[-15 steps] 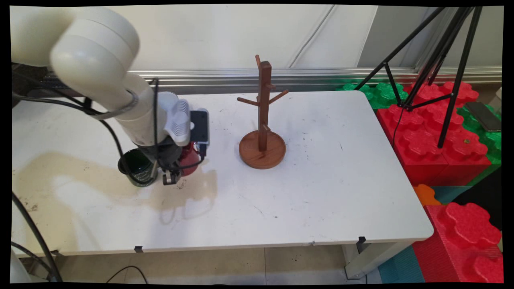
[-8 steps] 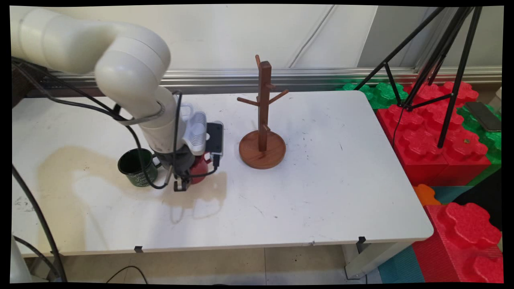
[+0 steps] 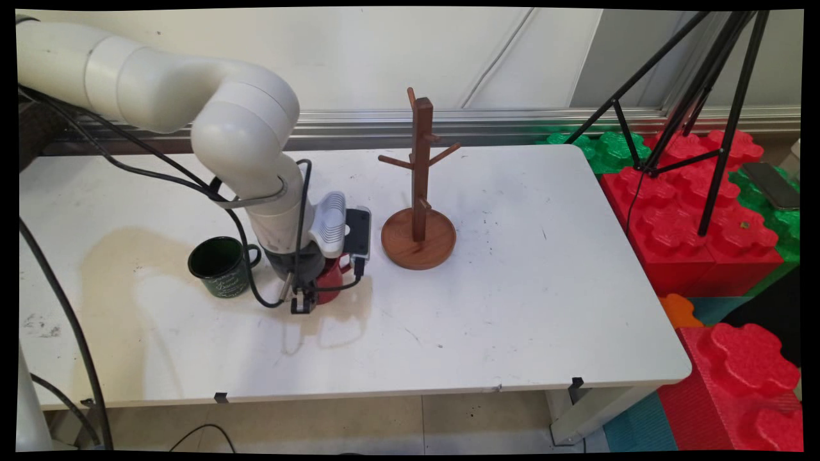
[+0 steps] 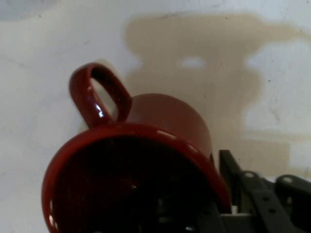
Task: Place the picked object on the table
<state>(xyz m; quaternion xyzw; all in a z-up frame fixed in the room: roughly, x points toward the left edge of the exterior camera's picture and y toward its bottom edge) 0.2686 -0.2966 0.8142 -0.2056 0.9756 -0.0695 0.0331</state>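
Observation:
My gripper (image 3: 302, 303) is shut on a red mug (image 3: 331, 274), low over the white table (image 3: 512, 307) left of centre. In the hand view the red mug (image 4: 165, 121) fills the lower half. Its handle points up and left, and one black finger (image 4: 232, 171) lies against the outside of its rim on the right. The other finger is hidden inside the mug. A dark green mug (image 3: 221, 267) stands upright on the table just left of the hand, apart from it. A wooden mug tree (image 3: 419, 186) on a round base stands a short way to the right.
Black cables (image 3: 256, 282) hang from the arm beside the green mug. Beyond the table's right edge are red and green foam blocks (image 3: 698, 218) and a black tripod (image 3: 717, 109). A metal rail (image 3: 512, 121) runs along the wall behind the table.
The arm has carried the red mug to the right and slightly nearer, away from the green mug and closer to the mug tree. The green mug has stayed put.

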